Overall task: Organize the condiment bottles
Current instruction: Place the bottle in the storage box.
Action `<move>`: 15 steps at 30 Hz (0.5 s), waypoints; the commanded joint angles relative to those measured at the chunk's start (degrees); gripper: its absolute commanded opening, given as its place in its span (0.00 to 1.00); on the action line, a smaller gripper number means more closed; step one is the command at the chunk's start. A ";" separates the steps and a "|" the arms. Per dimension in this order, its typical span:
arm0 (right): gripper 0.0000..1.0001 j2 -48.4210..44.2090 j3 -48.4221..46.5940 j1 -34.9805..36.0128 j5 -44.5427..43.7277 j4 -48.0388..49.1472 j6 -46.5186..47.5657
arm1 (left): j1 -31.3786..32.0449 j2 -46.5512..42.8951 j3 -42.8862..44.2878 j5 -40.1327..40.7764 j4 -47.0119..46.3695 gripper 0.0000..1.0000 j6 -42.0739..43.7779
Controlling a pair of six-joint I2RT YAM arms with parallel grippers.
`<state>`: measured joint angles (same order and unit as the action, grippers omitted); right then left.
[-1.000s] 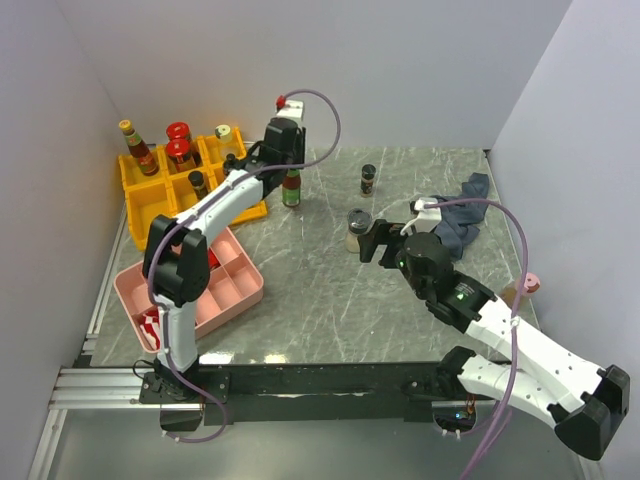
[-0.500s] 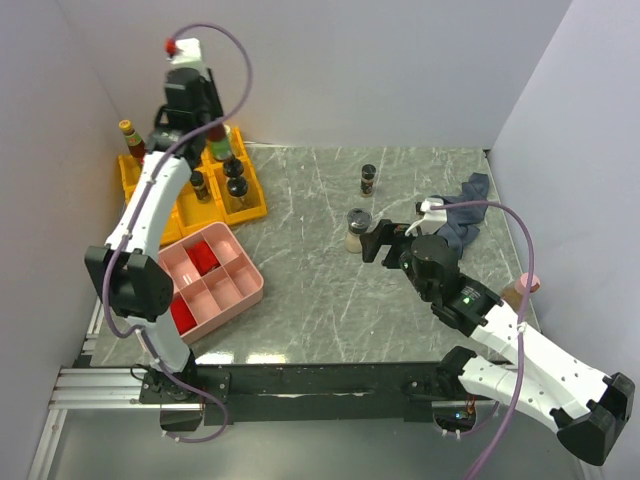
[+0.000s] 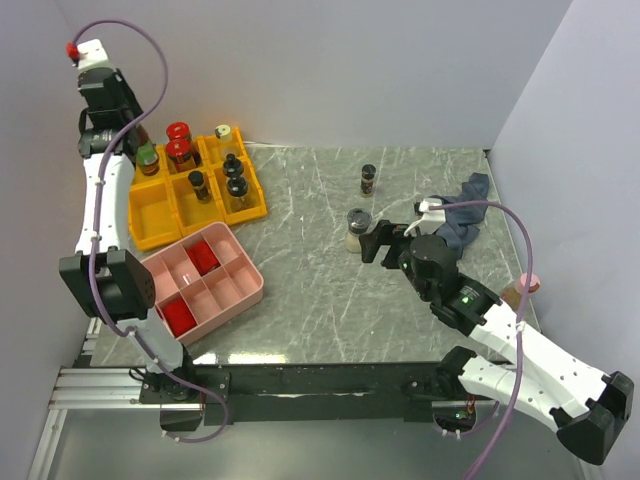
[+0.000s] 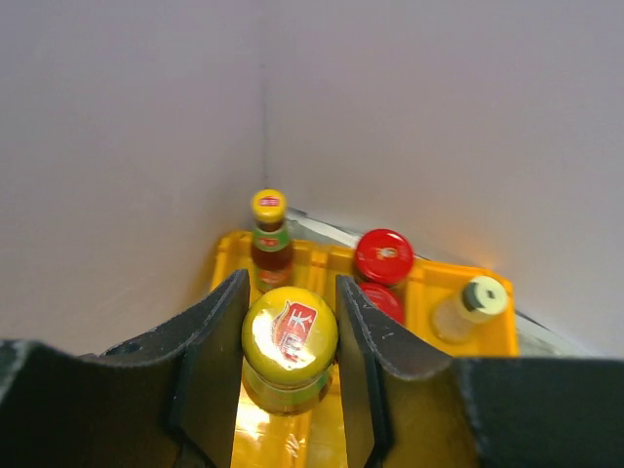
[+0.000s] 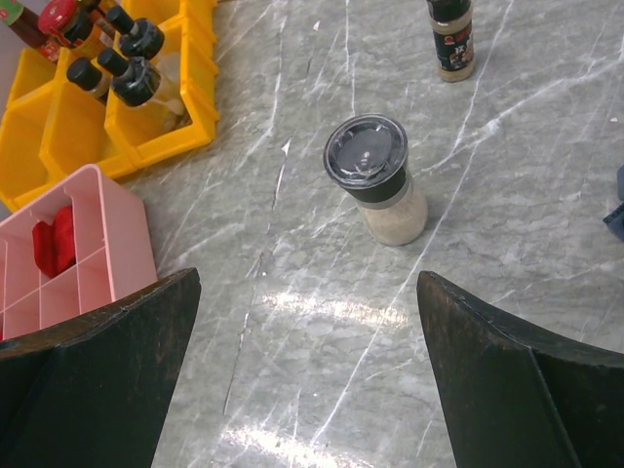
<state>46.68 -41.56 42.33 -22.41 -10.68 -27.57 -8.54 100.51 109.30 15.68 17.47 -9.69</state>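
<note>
A yellow-capped bottle (image 4: 290, 333) is gripped tight between the left jaws, over the yellow bins (image 4: 429, 278). Just past these jaws, a slim bottle (image 4: 270, 234) and a red-lidded jar (image 4: 383, 256) are seen in the bins. The right jaws are spread wide apart. A pale shaker (image 5: 376, 177) is stood on the table (image 5: 507, 292) ahead of them, not touched.

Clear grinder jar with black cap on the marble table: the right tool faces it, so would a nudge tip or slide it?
A high nudge would probably tip the clear black-capped grinder jar: it stands upright, taller than wide. Its low pale filling may steady it. The round body might slip in the open right tool.
</note>
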 commanded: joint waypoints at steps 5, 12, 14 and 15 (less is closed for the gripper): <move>1.00 1.66 -0.10 -0.31 -0.09 1.98 0.15 | -5.52 0.91 -1.19 -3.90 -16.32 0.01 -1.91; 1.00 3.07 -0.27 -0.31 -0.26 2.15 0.24 | -7.64 3.46 -3.82 -5.05 -23.08 0.01 -1.56; 1.00 3.33 -0.54 -0.23 -0.52 2.06 0.33 | -7.81 3.90 -5.31 -5.14 -24.85 0.01 -1.29; 1.00 3.60 -0.45 -0.23 -0.70 1.98 0.33 | -7.99 3.99 -5.84 -5.31 -26.77 0.01 -1.12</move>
<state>49.87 -41.56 42.33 -22.39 -10.68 -27.55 -16.16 106.08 103.66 12.01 6.02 -10.39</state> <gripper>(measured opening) 0.999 0.417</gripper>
